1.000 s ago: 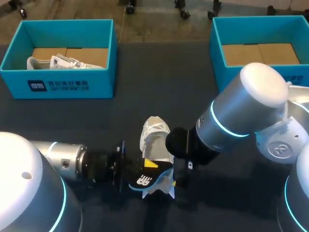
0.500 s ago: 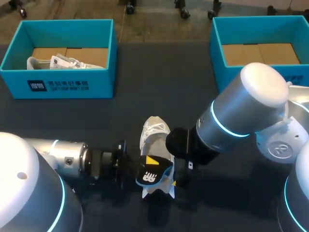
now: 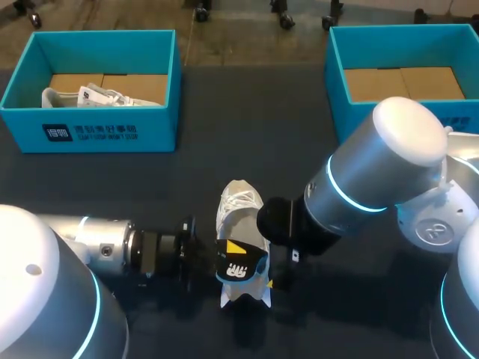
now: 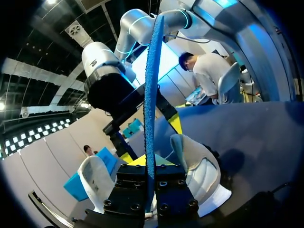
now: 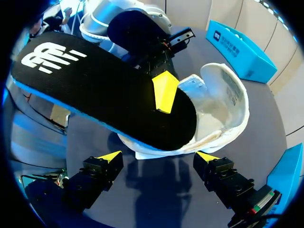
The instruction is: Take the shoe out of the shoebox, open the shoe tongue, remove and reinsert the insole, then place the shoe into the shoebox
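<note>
Right end effector [image 5: 158,156] hidden under own arm in head view. Wrist view shows fingers spread wide, white shoe [image 3: 238,213] just ahead between them, no contact seen. Shoe on desk [image 3: 247,127] at centre, rear part covered by black insole [image 3: 238,268]. Left end effector [image 3: 223,258] clamped on insole edge; left arm low, level, entering from left. White logo on insole; black print on teal shoebox [image 3: 90,134] front.
</note>
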`<state>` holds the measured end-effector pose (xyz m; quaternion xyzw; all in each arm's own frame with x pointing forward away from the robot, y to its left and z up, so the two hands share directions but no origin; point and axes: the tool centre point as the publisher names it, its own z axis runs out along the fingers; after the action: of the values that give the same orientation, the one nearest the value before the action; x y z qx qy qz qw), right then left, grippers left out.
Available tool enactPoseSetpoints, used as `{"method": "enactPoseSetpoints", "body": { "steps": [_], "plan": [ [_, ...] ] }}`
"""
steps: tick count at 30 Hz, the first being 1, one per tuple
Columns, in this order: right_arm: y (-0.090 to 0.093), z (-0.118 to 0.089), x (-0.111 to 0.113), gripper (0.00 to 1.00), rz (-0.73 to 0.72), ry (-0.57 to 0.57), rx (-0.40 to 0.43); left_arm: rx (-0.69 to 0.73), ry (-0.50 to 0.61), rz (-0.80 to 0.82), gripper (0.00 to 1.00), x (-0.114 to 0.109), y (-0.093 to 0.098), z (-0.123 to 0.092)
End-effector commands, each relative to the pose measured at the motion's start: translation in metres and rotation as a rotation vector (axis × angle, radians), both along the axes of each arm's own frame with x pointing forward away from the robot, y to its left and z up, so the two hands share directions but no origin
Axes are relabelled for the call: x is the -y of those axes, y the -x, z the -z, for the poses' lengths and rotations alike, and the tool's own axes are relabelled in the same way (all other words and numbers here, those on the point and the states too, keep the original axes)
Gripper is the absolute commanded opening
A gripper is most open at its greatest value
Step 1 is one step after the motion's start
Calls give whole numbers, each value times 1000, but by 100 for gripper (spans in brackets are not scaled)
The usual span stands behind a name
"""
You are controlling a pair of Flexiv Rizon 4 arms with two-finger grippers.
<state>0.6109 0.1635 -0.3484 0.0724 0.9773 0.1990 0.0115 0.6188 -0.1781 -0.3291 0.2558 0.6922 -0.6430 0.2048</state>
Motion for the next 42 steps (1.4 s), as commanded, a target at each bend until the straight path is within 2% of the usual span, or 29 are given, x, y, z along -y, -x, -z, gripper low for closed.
{"method": "enactPoseSetpoints", "body": {
  "steps": [1,6,10,15,18,35,42],
  "plan": [
    [1,2,-1,100,1,-1,1,11,0,0,15,-6,8,-11],
    [1,2,-1,100,1,-1,1,30,2,12,27,-6,13,-19],
    [1,2,-1,100,1,-1,1,41,7,21,27,-4,17,-23],
    [1,2,-1,100,1,-1,1,64,7,41,22,0,23,-29],
    [1,2,-1,100,1,-1,1,80,-9,57,0,3,24,-29],
    [1,2,-1,100,1,-1,1,89,-26,74,0,7,-1,3],
    [1,2,-1,100,1,-1,1,102,-70,33,0,8,-9,13]
  ]
}}
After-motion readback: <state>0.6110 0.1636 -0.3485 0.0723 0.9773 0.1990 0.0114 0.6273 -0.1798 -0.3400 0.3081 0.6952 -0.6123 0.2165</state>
